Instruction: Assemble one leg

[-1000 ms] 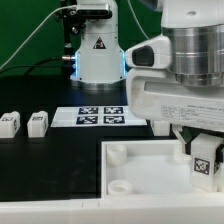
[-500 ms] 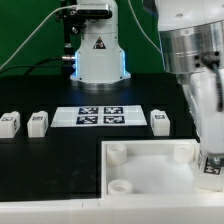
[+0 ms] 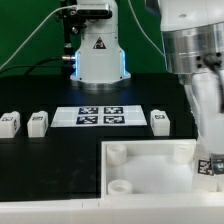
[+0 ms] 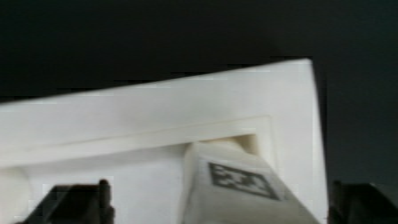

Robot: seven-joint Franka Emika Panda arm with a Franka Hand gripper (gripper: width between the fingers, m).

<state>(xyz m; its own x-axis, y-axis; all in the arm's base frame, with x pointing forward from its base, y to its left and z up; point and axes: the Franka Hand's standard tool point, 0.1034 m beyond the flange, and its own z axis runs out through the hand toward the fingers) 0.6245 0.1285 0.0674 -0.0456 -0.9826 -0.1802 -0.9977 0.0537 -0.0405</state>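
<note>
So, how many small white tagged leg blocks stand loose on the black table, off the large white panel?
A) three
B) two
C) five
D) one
A: one small white tagged leg block, a second leg block beside it and a third leg block past the flat white marker board stand on the black table.

You're working on a black table (image 3: 40, 165). The marker board (image 3: 100, 116) lies near its middle. One leg (image 3: 9, 124) sits at the exterior view's left edge, and a second leg (image 3: 38, 123) is just beside it. A third leg (image 3: 160, 122) sits by the board's other end. The white panel (image 3: 150, 170) fills the near corner at the exterior view's right.
</note>
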